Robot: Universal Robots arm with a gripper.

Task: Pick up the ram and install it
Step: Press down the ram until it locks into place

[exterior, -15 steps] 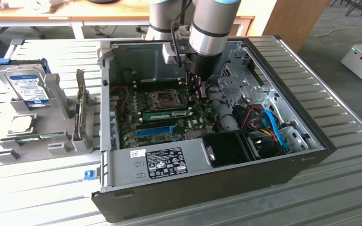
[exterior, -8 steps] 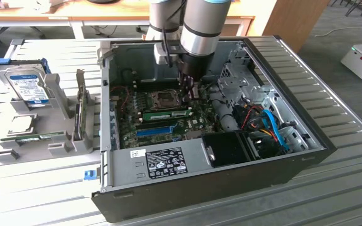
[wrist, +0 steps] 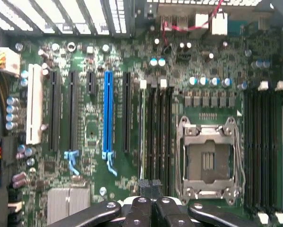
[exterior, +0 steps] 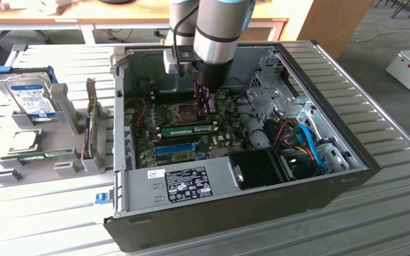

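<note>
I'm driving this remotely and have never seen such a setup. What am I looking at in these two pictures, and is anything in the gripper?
The exterior view is taken from outside. It shows a grey robot arm reaching down into an open computer case, which lies on a slatted table. The wrist view comes from a camera on the arm, looking down at the motherboard with its blue slot and processor socket. The black gripper there is shut, with nothing visibly held. The ram, a green stick, sits on the board by the socket, close to the gripper. I cannot tell whether it is fully seated. Beside the case, a grey rack holds a hard drive.
</note>
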